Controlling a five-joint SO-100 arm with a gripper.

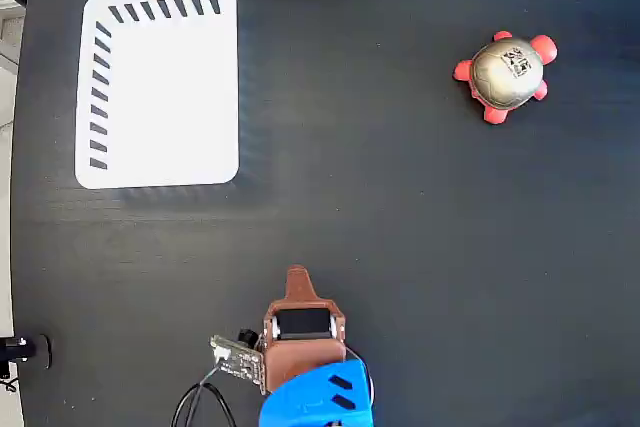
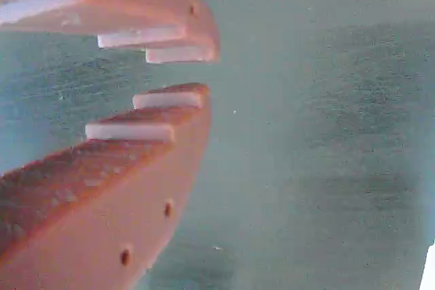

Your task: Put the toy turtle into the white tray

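A dark bench (image 1: 380, 227) fills the fixed view. One white tray (image 1: 160, 87) lies at upper left, empty. One arm (image 1: 305, 367) sits at the bottom edge, its tool (image 1: 297, 277) pointing up the picture. In the wrist view the tool (image 2: 178, 73) shows its jaws only slightly apart, holding nothing. One turtle (image 1: 505, 75) rests on the bench at upper right, well apart from both tray and tool. The domed, shiny shell looks likely to slip from a narrow or off-centre pinch, and the long carry across could drop it short.
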